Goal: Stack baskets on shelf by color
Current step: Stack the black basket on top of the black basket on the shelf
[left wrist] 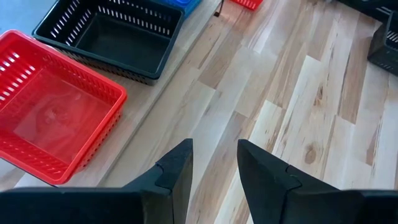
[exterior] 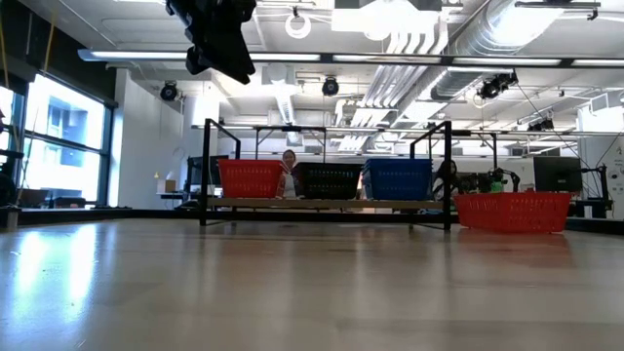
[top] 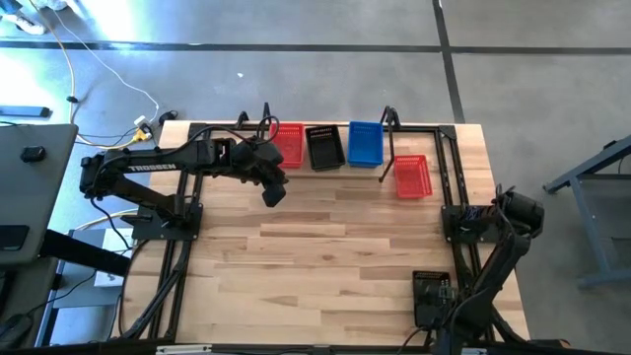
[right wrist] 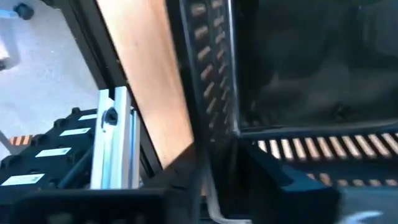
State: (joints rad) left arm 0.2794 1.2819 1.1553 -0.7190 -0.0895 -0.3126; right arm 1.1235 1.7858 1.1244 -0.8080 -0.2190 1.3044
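The left gripper (top: 273,193) hangs empty with its fingers parted just in front of the shelf (top: 340,164) and its red basket (top: 288,144), while the right gripper (right wrist: 217,171) is closing on a black basket's (top: 431,296) rim at the near edge — lift level, I'd say, and set it squarely into the black basket on the shelf (top: 324,147).

From overhead we look straight down; from table height we face twelve o'clock. Both views share the narrow light-wood shelf with black rod uprights (top: 325,163) (exterior: 327,204).
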